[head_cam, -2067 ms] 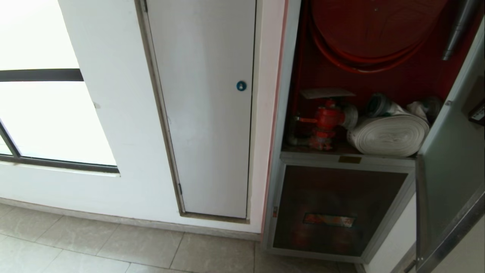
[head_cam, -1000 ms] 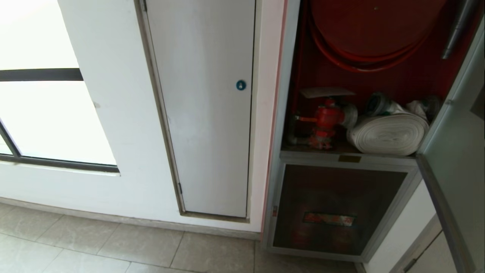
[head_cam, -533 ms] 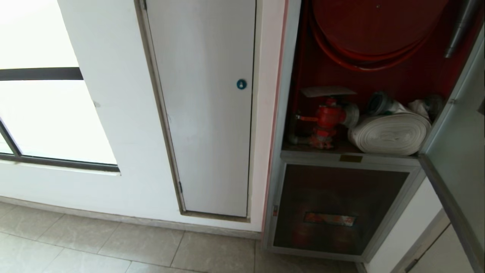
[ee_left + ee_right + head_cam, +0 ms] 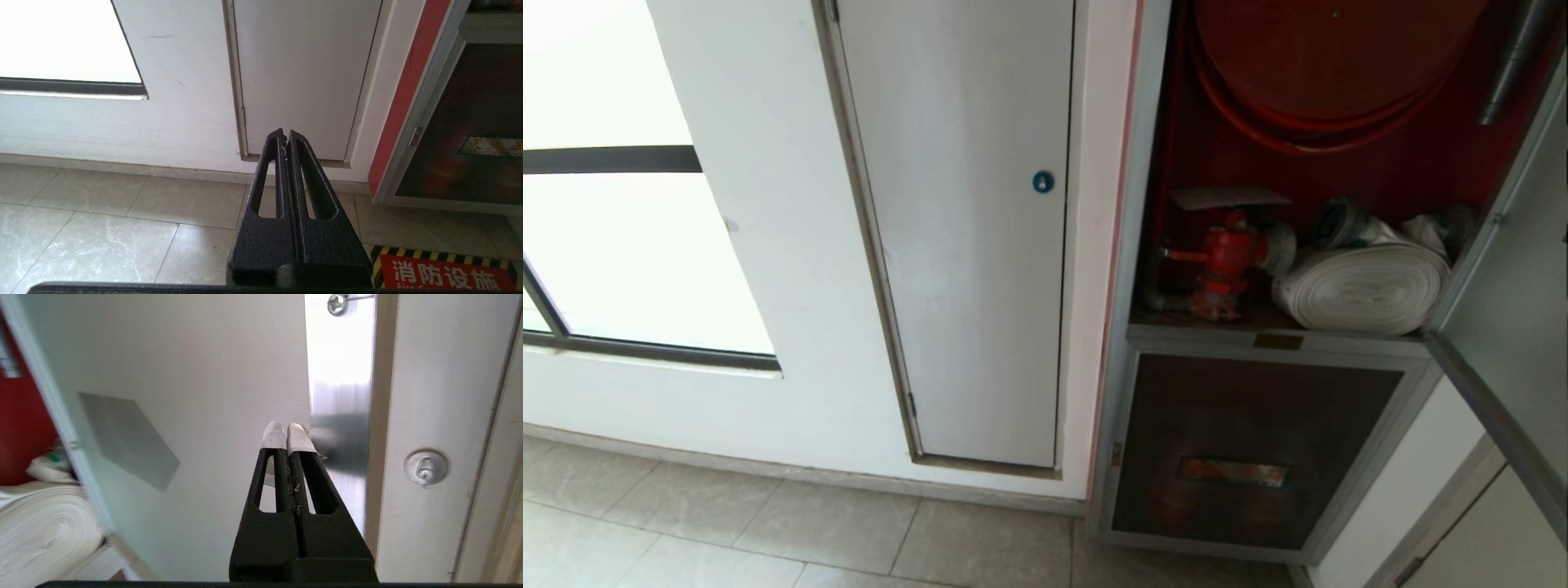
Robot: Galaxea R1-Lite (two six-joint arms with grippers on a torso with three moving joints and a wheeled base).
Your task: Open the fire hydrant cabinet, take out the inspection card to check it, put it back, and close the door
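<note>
**Door open, card still on the valve: the risks from here**

The inspection card (image 4: 1227, 197) lies flat on top of the red valve (image 4: 1223, 260), right of centre in the head view, inside the fire hydrant cabinet (image 4: 1143, 163). It looks thin and sits loose, so a clumsy approach could push it off the valve into the dark back corner, or down behind the white rolled hose (image 4: 1362, 286) just beside it. A pinch from above may also slide off, since little of the card's edge stands clear.

The door (image 4: 1515, 269) hangs open along the right edge of the head view. It may swing back into the opening while an arm is inside.

The right gripper (image 4: 287, 430) shows in its own wrist view with fingers pressed together and holding nothing, tips close to the door's frosted pane and metal frame; whether they touch I cannot tell. A careless turn toward the cabinet could scrape the glass.

The left gripper (image 4: 284, 136), likewise shut and empty, is parked low, pointing at the floor tiles (image 4: 102, 228).
</note>
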